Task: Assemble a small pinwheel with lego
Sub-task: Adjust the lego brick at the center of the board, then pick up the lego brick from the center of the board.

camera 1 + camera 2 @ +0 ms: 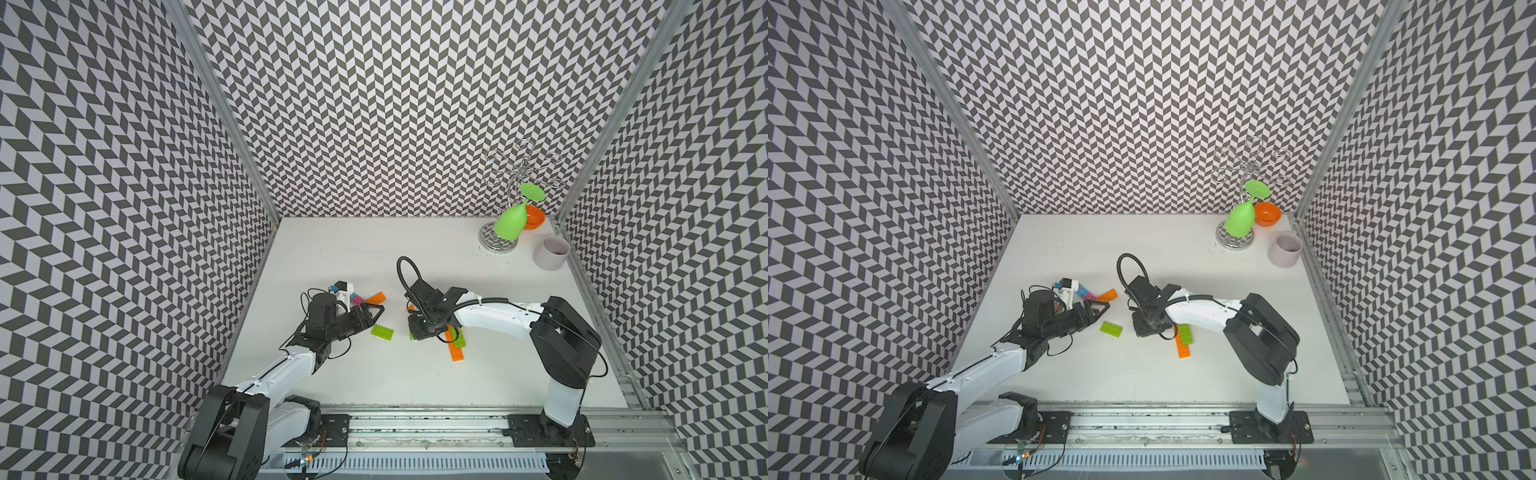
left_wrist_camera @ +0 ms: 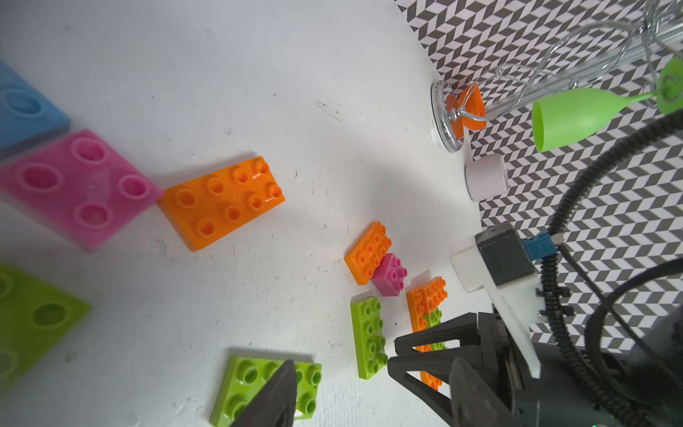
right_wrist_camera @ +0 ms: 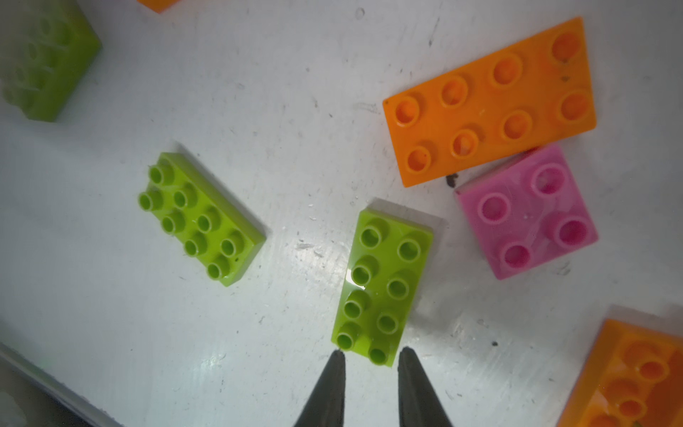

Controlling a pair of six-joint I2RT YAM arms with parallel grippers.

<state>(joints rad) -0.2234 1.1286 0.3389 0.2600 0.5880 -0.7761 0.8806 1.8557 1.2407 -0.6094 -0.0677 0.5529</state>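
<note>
Lego lies scattered on the white table [image 1: 353,374]. My right gripper [image 3: 371,353] stands slightly open, its tips either side of the near end of a lime brick [image 3: 382,286] that lies flat. Beside it are another lime brick [image 3: 201,218], an orange brick [image 3: 489,103] and a pink square [image 3: 526,210]. My left gripper [image 2: 373,364] is wide open and holds nothing, one finger over a lime brick [image 2: 258,380]. Near it lie blue [image 2: 22,107], pink [image 2: 81,188] and orange [image 2: 221,201] bricks. An orange brick [image 1: 456,353] carries a lime one [image 1: 459,341].
At the back right stand a wire glass rack [image 1: 498,241] with a hanging green goblet [image 1: 509,222], an orange bowl [image 1: 536,218] and a grey cup [image 1: 550,251]. Patterned walls close the table on three sides.
</note>
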